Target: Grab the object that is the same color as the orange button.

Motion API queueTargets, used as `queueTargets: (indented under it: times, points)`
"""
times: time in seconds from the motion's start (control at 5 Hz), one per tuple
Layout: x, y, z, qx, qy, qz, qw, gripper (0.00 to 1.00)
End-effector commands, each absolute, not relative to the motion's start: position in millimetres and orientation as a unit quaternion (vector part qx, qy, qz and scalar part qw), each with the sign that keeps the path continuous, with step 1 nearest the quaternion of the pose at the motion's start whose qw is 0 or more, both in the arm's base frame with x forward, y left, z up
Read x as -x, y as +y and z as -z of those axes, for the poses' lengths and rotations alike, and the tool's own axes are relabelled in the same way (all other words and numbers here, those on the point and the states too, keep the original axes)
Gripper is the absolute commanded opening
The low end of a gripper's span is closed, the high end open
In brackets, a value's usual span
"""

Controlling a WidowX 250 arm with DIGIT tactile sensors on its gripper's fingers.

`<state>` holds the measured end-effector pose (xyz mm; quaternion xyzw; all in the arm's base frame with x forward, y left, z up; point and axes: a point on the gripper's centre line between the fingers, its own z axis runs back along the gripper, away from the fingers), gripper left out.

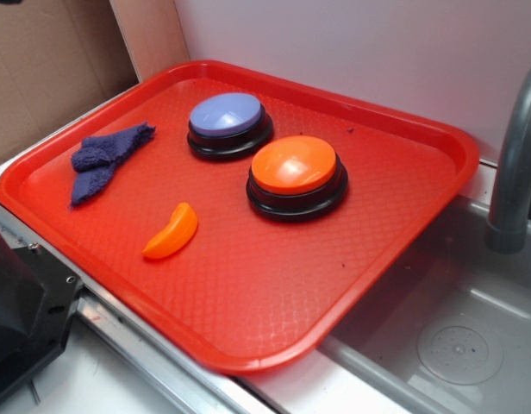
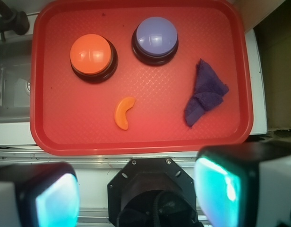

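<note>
We see a red tray (image 1: 395, 216) holding four things: an orange button (image 1: 296, 175) with a black base, a lavender-blue button (image 1: 228, 122) just beside it, a purple-blue cloth rag (image 1: 106, 158) off to one side, and a small orange crescent (image 1: 171, 231) lying flat on the bare tray floor, apart from the rest and touching nothing else. In the exterior view the crescent lies to the left of the orange button, and we also make out a grey faucet pipe (image 1: 515, 164) and a metal sink basin (image 1: 446, 336) just beside the tray; only a dark piece of the robot shows at the lower left corner, and no fingers at all. The wrist view looks straight down and gives us what the other does not: the gripper (image 2: 136, 189), with its two pads (image 2: 216, 187) spread wide apart at the bottom edge, holding nothing, hanging over the strip of counter outside the tray's near rim. From there the crescent (image 2: 124, 112) lies just inside that rim, its curve opening toward the rag (image 2: 205, 92), with the orange button (image 2: 91, 55) and the lavender-blue button (image 2: 155, 38) farther off.
</note>
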<state>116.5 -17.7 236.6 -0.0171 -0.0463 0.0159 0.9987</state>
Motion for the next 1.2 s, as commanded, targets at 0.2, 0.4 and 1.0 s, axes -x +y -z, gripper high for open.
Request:
queueTargets:
  times: [0.2, 0.4, 1.0]
  points:
    - [-113.4, -16.9, -199.8, 0.037, -0.054, 0.025, 0.998, 1.00]
    - [-112.1, -16.6, -169.5, 0.014, -0.061, 0.019, 0.998, 1.00]
    - [-137.9, -37.4, -76.2, -0.004, -0.062, 0.017, 0.998, 1.00]
